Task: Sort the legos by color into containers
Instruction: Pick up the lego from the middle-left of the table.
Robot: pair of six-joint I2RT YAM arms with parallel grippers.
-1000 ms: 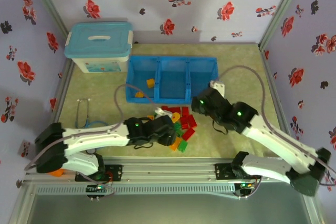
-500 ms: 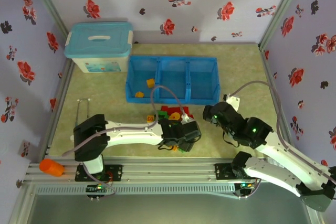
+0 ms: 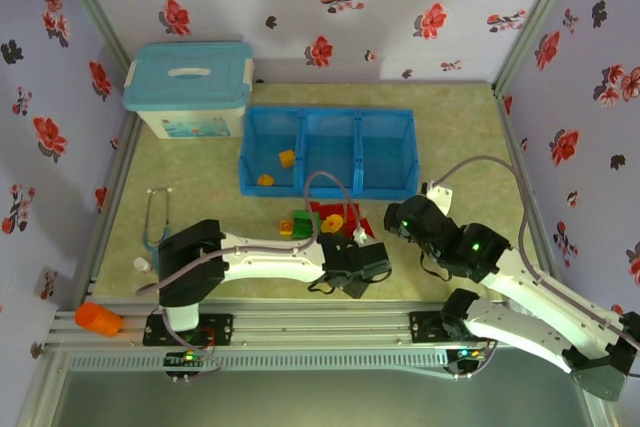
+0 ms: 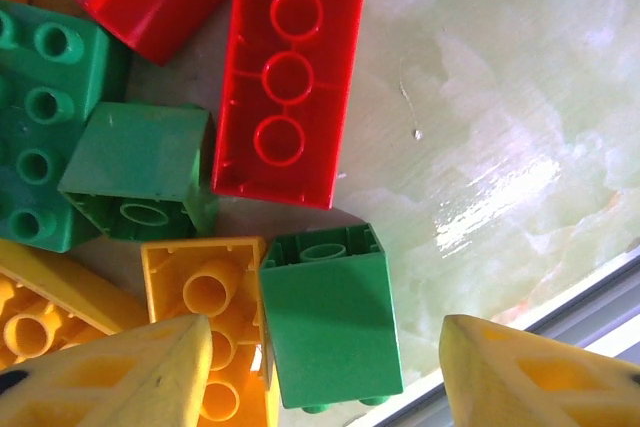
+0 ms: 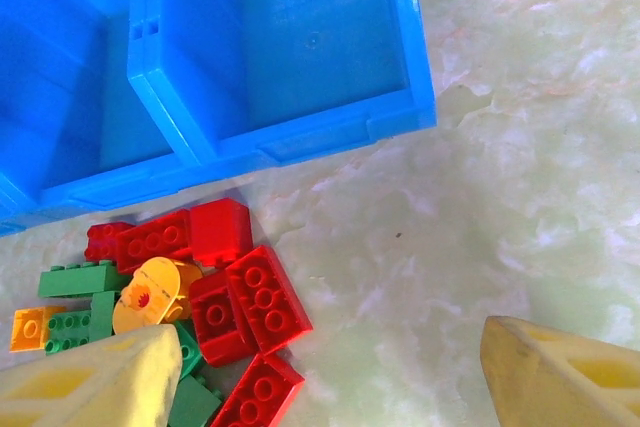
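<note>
Progress slight, by the look of it. In the left compartment of the blue tray [image 3: 328, 110], just two orange-yellow bricks [image 3: 287, 158]; nothing to be seen in the middle or right compartment. On the table [image 3: 450, 147] just in front of the tray, near its middle, the rest of the legos [image 3: 318, 221] in a loose pile of red, green and orange-yellow. Nearly all the sorting left to do, then, with no red or green placed yet. Left arm [image 3: 270, 252] stretched low across the front of the table from its base to the near side of the pile, wrist turned down. Left gripper [image 4: 325, 377] open, fingers [image 4: 120, 377] astride a green brick [image 4: 330, 317] at the pile's near edge, close to the table's front rail; a gap visible on each side of it, so nothing gripped yet. Right against that brick, an orange-yellow one [image 4: 205, 297]; beyond it, a long red brick [image 4: 290, 72] lying underside up. Likely step in hand: taking the green one. Right arm [image 3: 520, 282] bent forward to the right of the pile. Right gripper [image 5: 330, 372] over bare table, open and holding nothing, looking down on the tray's right compartment and on the pile's red bricks [image 5: 250, 312].
</note>
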